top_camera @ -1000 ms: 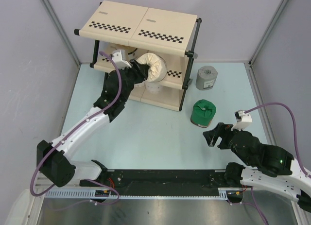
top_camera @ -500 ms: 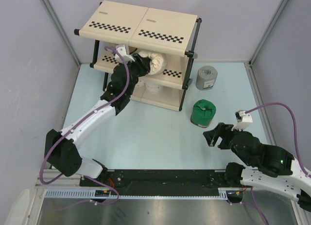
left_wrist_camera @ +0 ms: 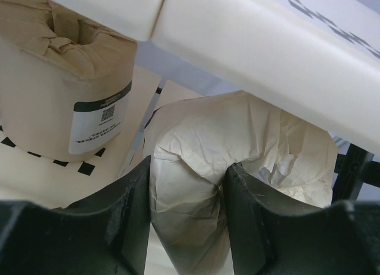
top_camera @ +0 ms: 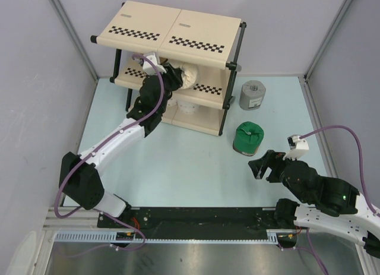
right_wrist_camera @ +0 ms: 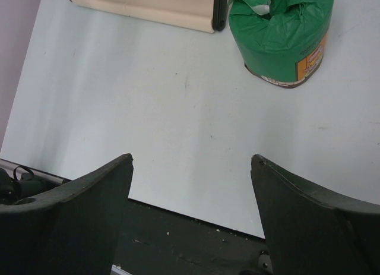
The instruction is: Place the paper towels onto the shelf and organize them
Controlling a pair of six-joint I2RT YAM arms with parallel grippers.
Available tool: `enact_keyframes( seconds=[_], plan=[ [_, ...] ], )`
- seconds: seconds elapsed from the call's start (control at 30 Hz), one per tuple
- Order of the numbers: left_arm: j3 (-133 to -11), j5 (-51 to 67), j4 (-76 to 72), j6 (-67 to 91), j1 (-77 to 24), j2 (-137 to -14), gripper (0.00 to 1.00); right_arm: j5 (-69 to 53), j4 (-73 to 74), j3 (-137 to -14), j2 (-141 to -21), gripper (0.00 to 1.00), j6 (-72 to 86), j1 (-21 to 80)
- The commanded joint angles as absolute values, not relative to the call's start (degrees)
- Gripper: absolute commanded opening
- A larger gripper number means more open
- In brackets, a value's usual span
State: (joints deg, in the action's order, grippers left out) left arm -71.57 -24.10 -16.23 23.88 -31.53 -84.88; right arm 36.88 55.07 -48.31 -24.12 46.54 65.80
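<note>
1. Under the top panel of the shelf (top_camera: 166,27), on the middle tier, the left gripper (left_wrist_camera: 186,179) is clamped on the wall of a white roll (left_wrist_camera: 249,138). One finger looks to be in the centre hole, and the roll is tipped on its side.
2. A tan roll (left_wrist_camera: 53,91) stands upright close by on that tier, so I'd aim for the free spot beside it without bumping it.
3. Tip the white one upright, seat it flat on the panel, and only then let go.
4. The right gripper (right_wrist_camera: 190,162) hangs spread wide and empty over the table near the green roll (right_wrist_camera: 279,31). The grey roll (top_camera: 253,94) sits by the shelf's right post.
</note>
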Motion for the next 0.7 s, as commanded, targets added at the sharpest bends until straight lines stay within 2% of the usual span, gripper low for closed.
enact_keyframes(
  seconds=[0.0,0.2,0.33,0.67],
  plan=[
    [-74.9,-26.3,-20.9,22.6,-30.8,-84.6,0.50,38.9,54.9,-48.4,-23.8,0.85,47.6,66.2],
    [-75.7,-26.5,-20.6,22.3,-30.3,-85.9,0.51,38.9,54.8,-48.4,-23.9,0.85,47.5,66.3],
    [-75.9,-26.5,-19.9,22.8,-30.0,-86.5,0.61,38.9,55.0,-48.4,-23.8,0.85,47.5,66.3],
    [-75.5,-26.7,-19.5,23.2,-29.9,-86.3,0.72,39.0,55.0,-48.3,-23.6,0.85,47.5,66.5]
  ],
)
